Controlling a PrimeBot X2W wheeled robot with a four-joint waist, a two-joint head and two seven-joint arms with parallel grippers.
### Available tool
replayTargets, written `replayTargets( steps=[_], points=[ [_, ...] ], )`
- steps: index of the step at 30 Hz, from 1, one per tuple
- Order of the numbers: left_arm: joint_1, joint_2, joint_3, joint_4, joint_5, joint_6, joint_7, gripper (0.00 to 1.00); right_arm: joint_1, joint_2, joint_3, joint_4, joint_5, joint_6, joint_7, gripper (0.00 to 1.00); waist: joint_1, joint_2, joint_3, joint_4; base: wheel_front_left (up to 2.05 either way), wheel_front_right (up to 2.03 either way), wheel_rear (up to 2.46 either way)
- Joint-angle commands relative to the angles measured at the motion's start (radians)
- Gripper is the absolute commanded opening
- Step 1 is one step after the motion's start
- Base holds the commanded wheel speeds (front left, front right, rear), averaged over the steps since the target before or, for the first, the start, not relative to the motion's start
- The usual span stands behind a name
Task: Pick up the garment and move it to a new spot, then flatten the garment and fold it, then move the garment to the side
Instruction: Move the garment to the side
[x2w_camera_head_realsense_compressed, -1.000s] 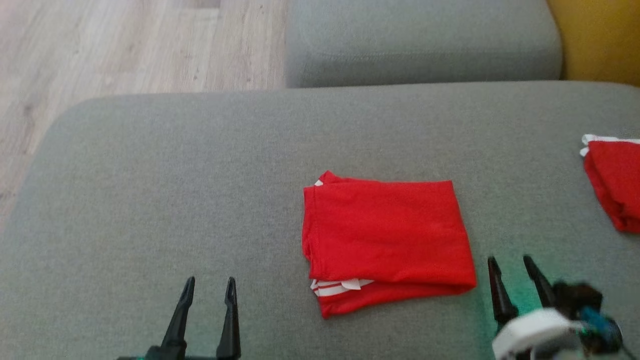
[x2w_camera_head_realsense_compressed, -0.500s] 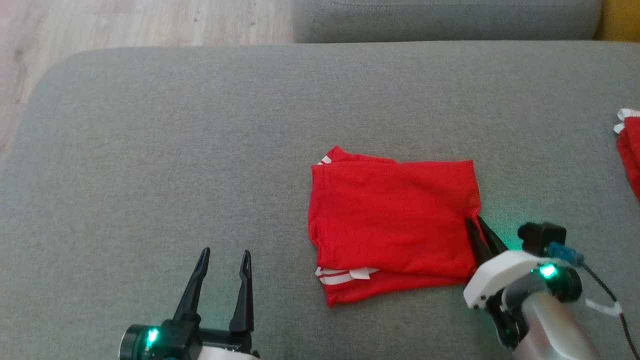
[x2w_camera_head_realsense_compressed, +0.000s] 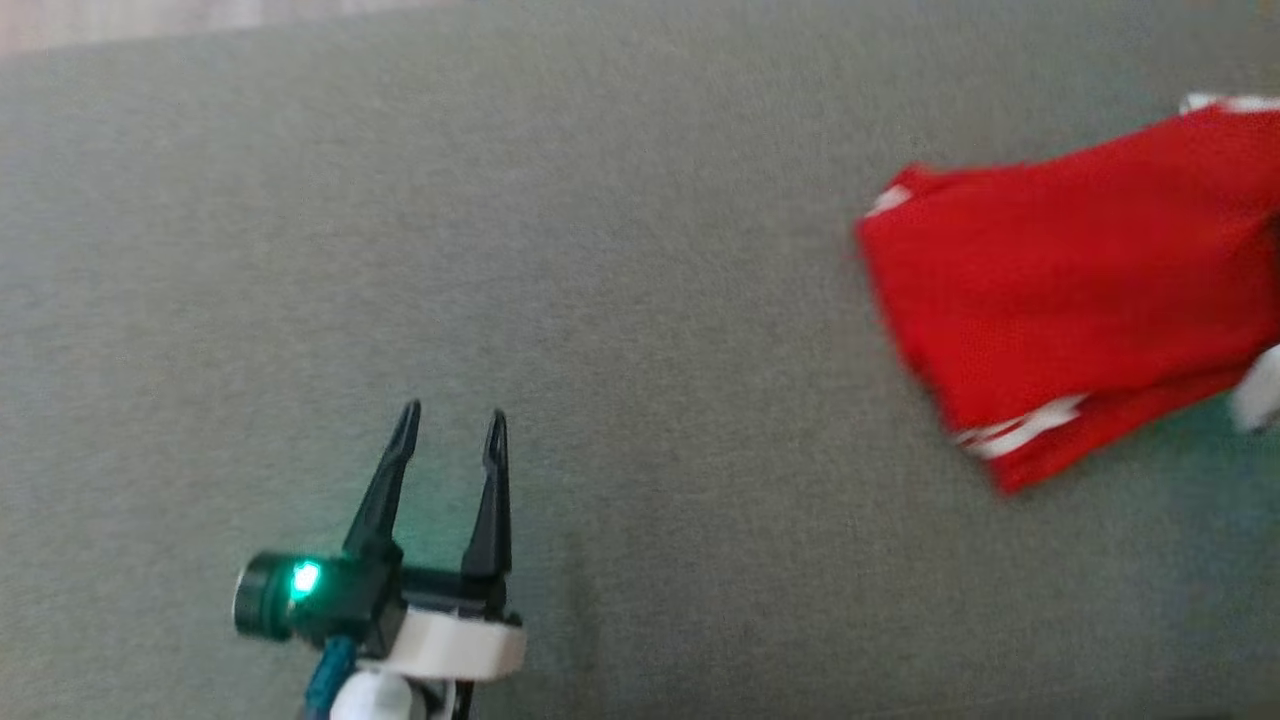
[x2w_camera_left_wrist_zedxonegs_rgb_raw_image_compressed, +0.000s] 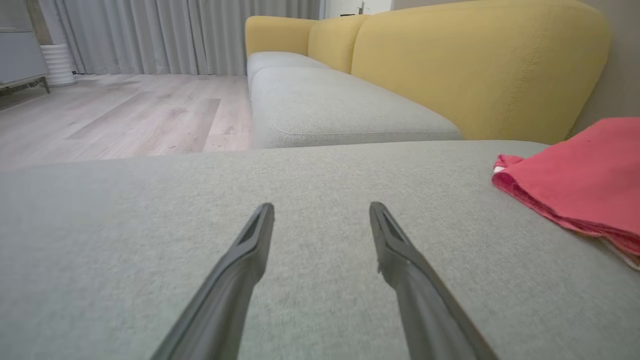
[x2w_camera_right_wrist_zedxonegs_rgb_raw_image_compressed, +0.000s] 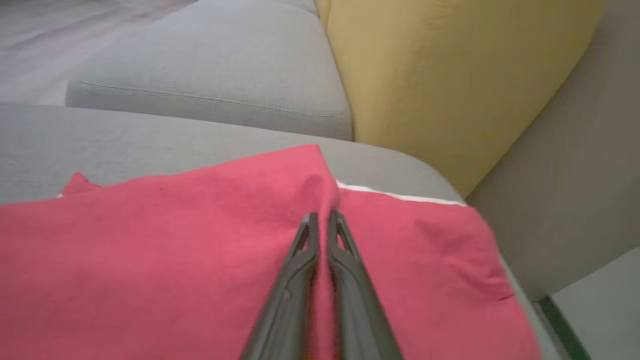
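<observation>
The garment (x2w_camera_head_realsense_compressed: 1060, 300) is a folded red piece with white stripes, lying tilted at the right edge of the head view on the grey seat cushion (x2w_camera_head_realsense_compressed: 600, 250). In the right wrist view my right gripper (x2w_camera_right_wrist_zedxonegs_rgb_raw_image_compressed: 323, 216) is shut, its fingertips pinching a raised fold at the edge of the garment (x2w_camera_right_wrist_zedxonegs_rgb_raw_image_compressed: 150, 245). My left gripper (x2w_camera_head_realsense_compressed: 452, 425) stands open over bare cushion, well to the left of the garment, nothing between its fingers. From the left wrist, the left gripper (x2w_camera_left_wrist_zedxonegs_rgb_raw_image_compressed: 322, 210) points across the cushion with the garment (x2w_camera_left_wrist_zedxonegs_rgb_raw_image_compressed: 580, 180) at the far right.
Just past the held fold lies more red cloth with a white edge (x2w_camera_right_wrist_zedxonegs_rgb_raw_image_compressed: 420, 240), near the cushion's end. A yellow backrest (x2w_camera_left_wrist_zedxonegs_rgb_raw_image_compressed: 475, 65) rises behind the seat. A second grey cushion (x2w_camera_left_wrist_zedxonegs_rgb_raw_image_compressed: 325, 105) and wooden floor (x2w_camera_left_wrist_zedxonegs_rgb_raw_image_compressed: 125, 110) lie beyond.
The right gripper reached the garment's right edge and shut on it. The garment now sits farther right and tilted. The head camera's view has also shifted downward and closer.
</observation>
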Motion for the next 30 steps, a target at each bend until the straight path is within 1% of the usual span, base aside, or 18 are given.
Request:
replayTargets(
  steps=[1,4,7,12,13,16,17,18,19,21,23,27,30],
  points=[
    [-0.038,-0.006,0.018,-0.029,0.009,-0.002,-0.010,1.00,-0.023,-0.056,-0.017,-0.058,-0.008,-0.001,0.011,0.00,-0.0002,0.0000,0.065,-0.042,0.00,0.00,0.00],
    [-0.079,-0.006,0.013,-0.023,0.012,-0.004,-0.010,1.00,-0.044,-0.112,-0.081,-0.123,-0.018,-0.001,0.038,0.00,-0.0002,0.0000,0.109,-0.056,0.00,0.00,0.00],
    [-0.114,-0.006,0.004,-0.014,0.012,-0.007,-0.010,1.00,-0.059,-0.143,-0.137,-0.181,-0.034,-0.001,0.075,0.00,-0.0002,0.0000,0.141,-0.061,0.00,0.00,0.00],
    [-0.156,-0.006,-0.014,-0.003,0.008,-0.006,-0.010,1.00,-0.061,-0.185,-0.235,-0.249,-0.057,-0.001,0.143,0.00,-0.0002,0.0000,0.179,-0.055,0.00,0.00,0.00],
    [-0.156,-0.006,-0.014,-0.003,0.008,-0.006,-0.010,1.00,-0.061,-0.185,-0.235,-0.249,-0.057,-0.001,0.143,0.00,-0.0002,0.0000,0.179,-0.055,0.00,0.00,0.00],
    [-0.171,-0.006,-0.017,0.010,-0.002,-0.004,-0.010,1.00,-0.043,-0.192,-0.288,-0.276,-0.082,-0.001,0.169,0.00,-0.0002,0.0000,0.184,-0.048,0.00,0.00,0.00],
    [-0.174,-0.006,-0.017,0.016,-0.004,-0.004,-0.010,1.00,-0.037,-0.189,-0.307,-0.282,-0.092,-0.001,0.176,0.06,-0.0002,0.0000,0.182,-0.046,0.00,0.00,0.00],
    [-0.177,-0.006,-0.017,0.018,-0.007,-0.004,-0.010,1.00,-0.033,-0.182,-0.325,-0.288,-0.106,-0.001,0.181,0.63,-0.0002,0.0000,0.177,-0.044,0.00,0.00,0.00],
    [-0.177,-0.006,-0.016,0.019,-0.010,-0.004,-0.010,1.00,-0.028,-0.171,-0.341,-0.295,-0.125,-0.001,0.182,1.00,-0.0002,0.0000,0.170,-0.042,0.00,0.00,0.00],
    [-0.172,-0.006,-0.014,0.019,-0.013,-0.005,-0.010,1.00,-0.014,-0.139,-0.354,-0.311,-0.169,-0.001,0.178,1.00,-0.0002,0.0000,0.149,-0.040,0.00,0.00,0.00],
    [-0.161,-0.006,-0.012,0.015,-0.019,-0.003,-0.010,1.00,0.006,-0.093,-0.337,-0.332,-0.200,-0.001,0.173,1.00,-0.0002,0.0000,0.116,-0.037,0.00,0.00,0.00],
    [-0.125,-0.006,-0.005,0.003,-0.038,-0.004,-0.010,1.00,0.072,0.017,-0.260,-0.358,-0.223,-0.001,0.167,1.00,-0.0002,0.0000,0.036,-0.028,0.00,0.00,0.00],
    [-0.098,-0.006,0.002,-0.004,-0.051,-0.001,-0.010,1.00,0.135,0.103,-0.199,-0.348,-0.209,-0.001,0.139,1.00,-0.0002,0.0000,-0.023,-0.010,0.00,0.00,0.00]
  ],
)
